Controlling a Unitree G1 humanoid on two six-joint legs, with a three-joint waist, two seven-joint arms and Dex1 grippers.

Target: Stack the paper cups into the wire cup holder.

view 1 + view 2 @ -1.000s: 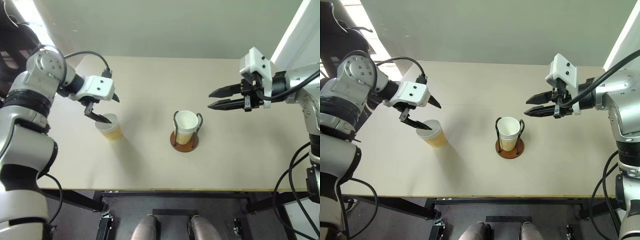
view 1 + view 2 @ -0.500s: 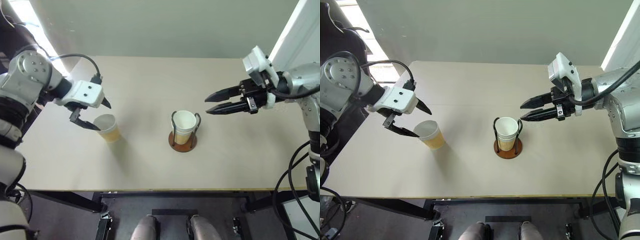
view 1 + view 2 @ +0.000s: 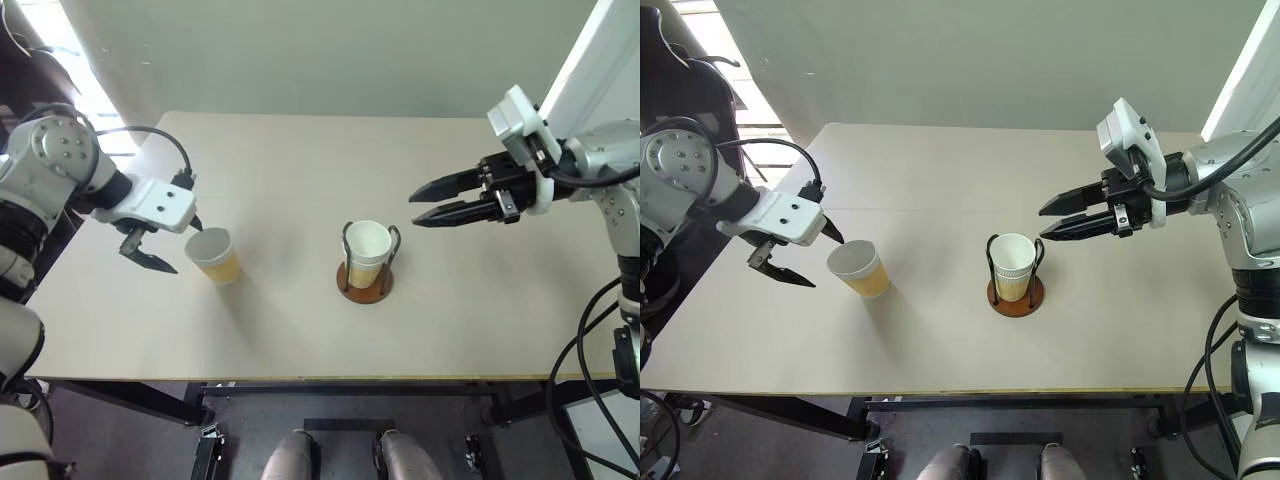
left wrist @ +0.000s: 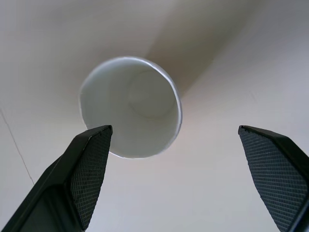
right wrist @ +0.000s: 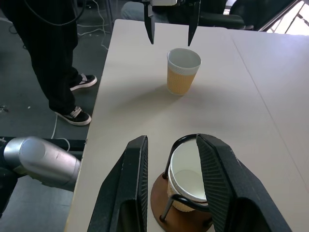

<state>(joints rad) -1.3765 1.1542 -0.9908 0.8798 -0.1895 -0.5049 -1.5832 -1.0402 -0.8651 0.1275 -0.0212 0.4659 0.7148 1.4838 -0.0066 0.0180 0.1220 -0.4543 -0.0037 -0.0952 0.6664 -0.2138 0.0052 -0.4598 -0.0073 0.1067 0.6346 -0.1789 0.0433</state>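
Table (image 3: pixel 300 320) under both grippers. Holder (image 3: pixel 365 280) with cup inside (image 3: pixel 368 248), below and left of right gripper (image 3: pixel 412 206), fingers parted, empty. Lone cup (image 3: pixel 213 255) just right of left gripper (image 3: pixel 178 248), spread wide, empty.

L claw (image 3: pixel 158 246) wide open, pointing down; R claw (image 3: pixel 414 204) parted, empty, near-level.

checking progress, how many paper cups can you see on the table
2: one paper cup stands alone near the left claw; one cup sits in the wire cup holder, maybe with more nested inside.
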